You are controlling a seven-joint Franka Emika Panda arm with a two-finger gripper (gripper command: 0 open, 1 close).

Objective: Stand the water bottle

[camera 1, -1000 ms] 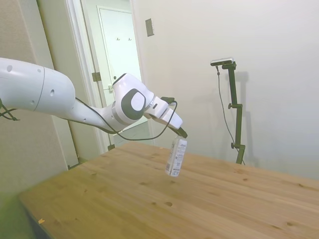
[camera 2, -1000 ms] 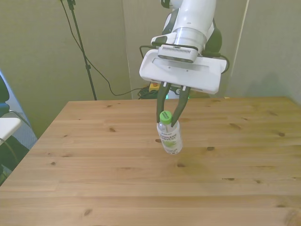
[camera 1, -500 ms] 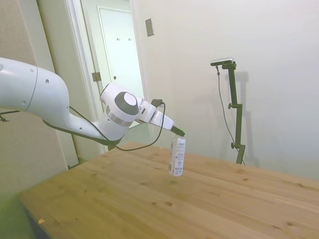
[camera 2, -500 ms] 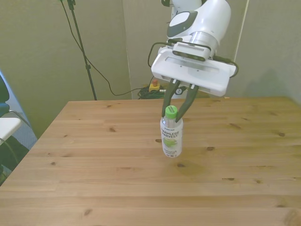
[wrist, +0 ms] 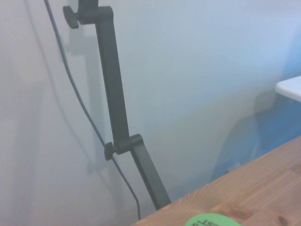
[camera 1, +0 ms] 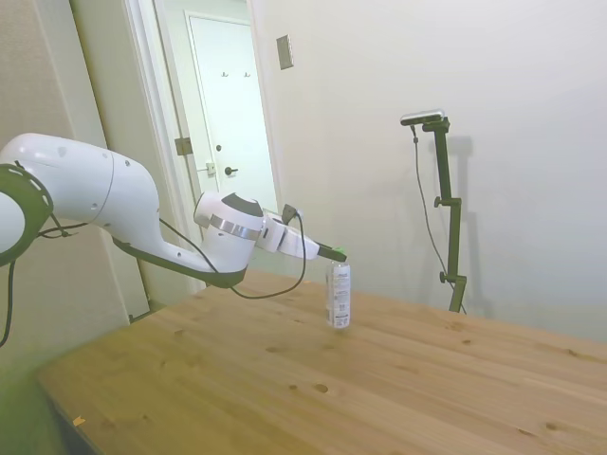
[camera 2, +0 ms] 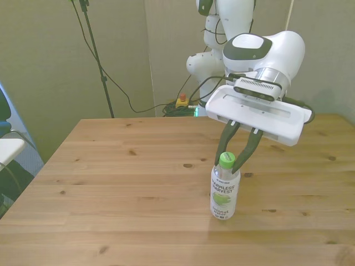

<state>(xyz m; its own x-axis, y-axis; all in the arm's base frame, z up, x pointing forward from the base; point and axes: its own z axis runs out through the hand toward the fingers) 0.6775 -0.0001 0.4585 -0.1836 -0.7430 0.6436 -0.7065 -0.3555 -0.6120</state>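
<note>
Standing upright on the table (camera 2: 111, 183) was one bottle (camera 2: 224, 191), its base on the wood toward the front view's right of centre. It carried one green cap (camera 2: 227, 159) and one white label with dark print and a green patch (the print was too small to read in full). One gripper (camera 2: 240, 155) reached in nearly level from the arm, and its two dark fingers (camera 2: 228, 138) were closed on the bottle at the neck, one on each side just under the cap.

From the side, the bottle (camera 1: 339, 295) showed as a narrow pale shape, and the fingertips merged into a single dark tip at its top, so the grasp could not be made out there. The table's (camera 1: 285, 379) near corner was cut off by the frame.

At the wrist, only a sliver of the cap (wrist: 211, 220) showed at the picture's edge; the rest of the bottle was out of frame, and a strip of table (wrist: 254, 188) beside it was soft with blur.

Behind the table in the front view, a tangle of cables lay on the floor, partly hidden by the arm.
</note>
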